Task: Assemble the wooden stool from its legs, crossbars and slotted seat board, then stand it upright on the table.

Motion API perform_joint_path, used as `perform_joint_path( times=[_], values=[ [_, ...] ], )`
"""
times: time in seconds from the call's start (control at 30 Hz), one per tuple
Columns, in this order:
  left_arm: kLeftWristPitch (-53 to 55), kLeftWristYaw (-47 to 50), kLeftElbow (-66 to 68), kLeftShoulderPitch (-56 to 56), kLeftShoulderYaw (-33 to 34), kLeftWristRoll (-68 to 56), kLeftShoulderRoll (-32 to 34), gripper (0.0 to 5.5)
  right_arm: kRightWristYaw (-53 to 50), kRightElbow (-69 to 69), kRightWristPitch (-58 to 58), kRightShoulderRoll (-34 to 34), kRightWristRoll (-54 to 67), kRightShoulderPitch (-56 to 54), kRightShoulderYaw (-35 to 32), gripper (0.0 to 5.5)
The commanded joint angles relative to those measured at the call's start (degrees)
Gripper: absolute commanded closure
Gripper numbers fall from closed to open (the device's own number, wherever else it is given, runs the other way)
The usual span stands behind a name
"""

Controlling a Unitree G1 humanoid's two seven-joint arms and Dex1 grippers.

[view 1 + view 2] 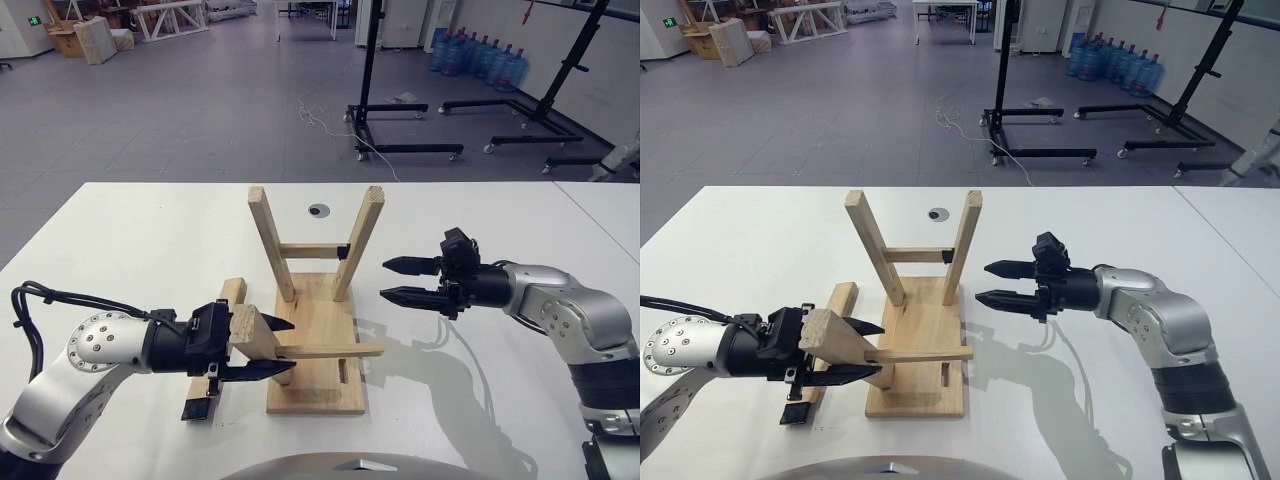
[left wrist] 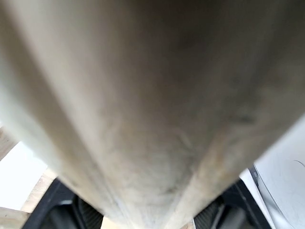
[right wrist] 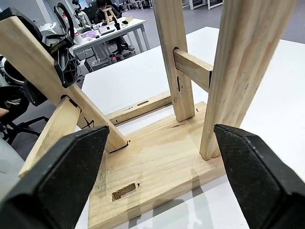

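Our left claw (image 1: 278, 347) clamps a leg (image 1: 254, 335), its crossbar (image 1: 335, 351) jutting ahead of it over the board (image 1: 315, 396). Our right claw (image 1: 386, 279) gapes wide just beside the standing legs (image 1: 270, 240). We risk missing the slot (image 3: 124, 192): the leg sits tilted.

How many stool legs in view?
4 legs: two upright at the far end of the seat board, one in the left gripper, one lying on the table left of the board.

Both head eyes overlook the stool (image 1: 318, 325) (wrist cameras nearer).
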Motion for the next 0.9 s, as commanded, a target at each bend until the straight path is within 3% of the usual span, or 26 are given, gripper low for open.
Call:
perform_joint_path(
  times=[0.03, 0.3, 0.43, 0.53, 0.6, 0.73, 0.9],
  values=[
    [1.70, 1.85, 8.02, 2.15, -6.34, 17.25, 6.35, 3.46, -1.27, 0.06, -0.30, 0.89, -0.67, -0.79, 0.06, 1.45],
    [1.40, 4.37, 10.80, -1.46, -3.16, 18.76, 5.53, 2.26, -2.67, -0.34, -0.97, 2.10, -1.11, 0.10, -0.30, 1.45],
    [2.78, 4.20, 5.79, 4.99, 3.46, 17.30, 7.63, 1.71, -3.48, -0.61, -1.16, 2.15, -0.91, 1.20, -1.30, 1.45],
    [9.06, 11.29, 2.91, 11.07, 10.42, 20.06, 5.68, 1.53, -4.85, -1.60, -1.14, 2.61, -0.71, 2.89, -2.19, 1.45],
    [14.01, 18.38, 1.47, 12.93, 12.97, 22.60, 2.42, 1.53, -5.83, -2.90, -1.55, 2.87, -0.88, 4.61, -2.40, 1.45],
    [24.93, 35.06, -4.04, 11.71, 15.11, 21.66, -12.26, 1.53, -8.25, -5.79, -1.52, 3.51, -0.12, 8.17, -3.44, 1.45],
    [34.61, 49.90, -7.22, 9.41, 11.21, 21.66, -28.35, 1.21, -10.78, -8.23, -1.46, 4.69, 0.23, 11.71, -4.12, 1.45]
  ],
)
